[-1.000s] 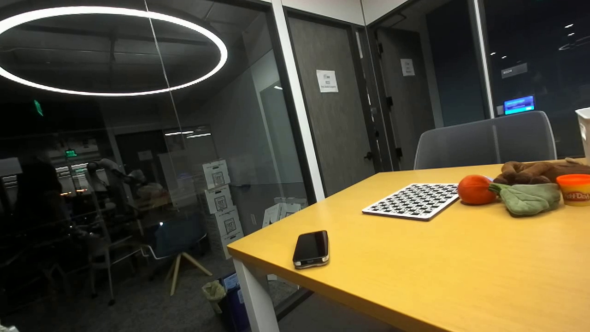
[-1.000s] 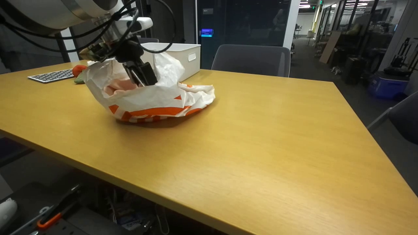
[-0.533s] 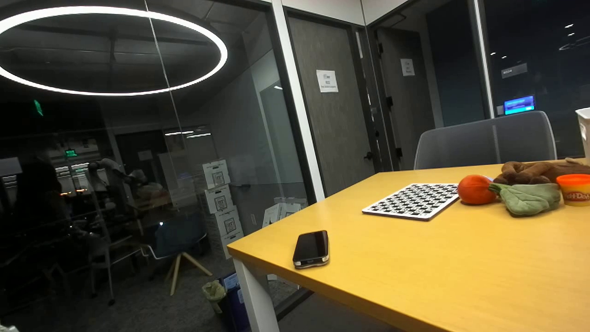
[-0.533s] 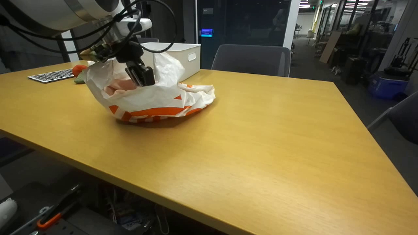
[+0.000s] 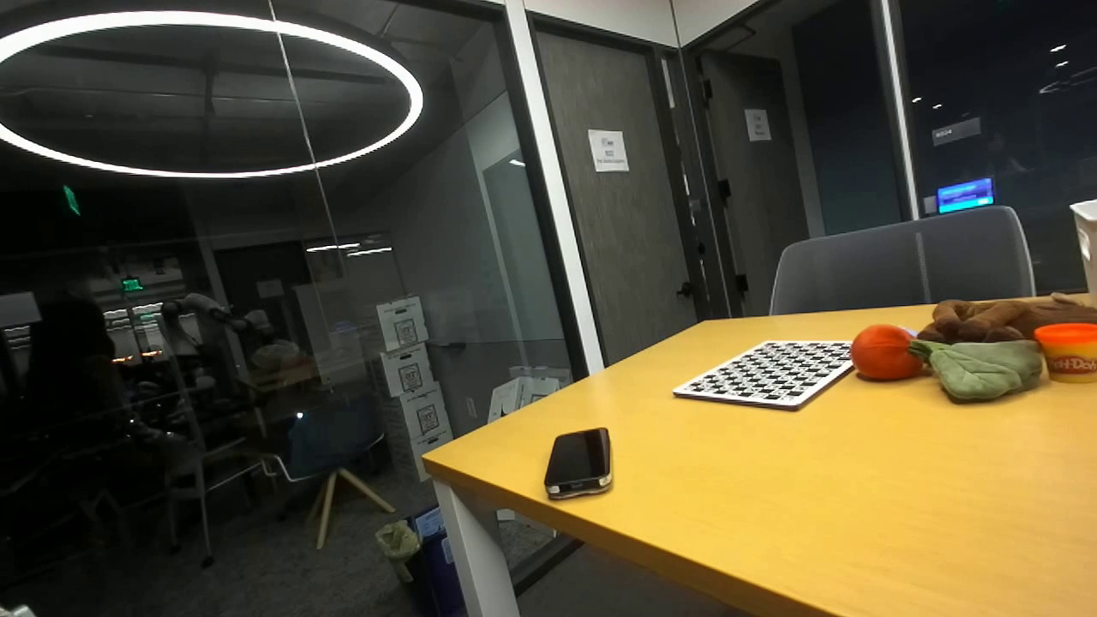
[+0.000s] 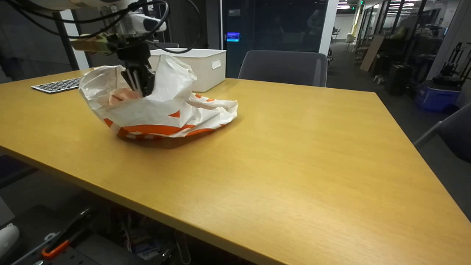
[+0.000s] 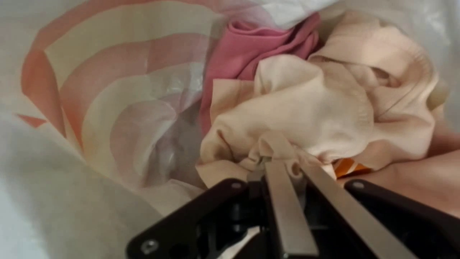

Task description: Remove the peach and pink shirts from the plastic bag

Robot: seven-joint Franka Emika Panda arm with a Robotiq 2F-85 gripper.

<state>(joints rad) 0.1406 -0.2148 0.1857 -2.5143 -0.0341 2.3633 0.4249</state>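
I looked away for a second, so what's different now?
In an exterior view, the plastic bag has shifted leftward, and the jaws have gone left too, now more upright. They pinch the peach shirt; whether that grip is new, I can't tell. The smartphone, checkerboard and white bin stayed put.

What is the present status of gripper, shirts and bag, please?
Gripper shut on a fold of peach shirt, inside plastic bag. Pink shirt also inside, partly covered by peach shirt. Bag surrounds gripper, may snag.
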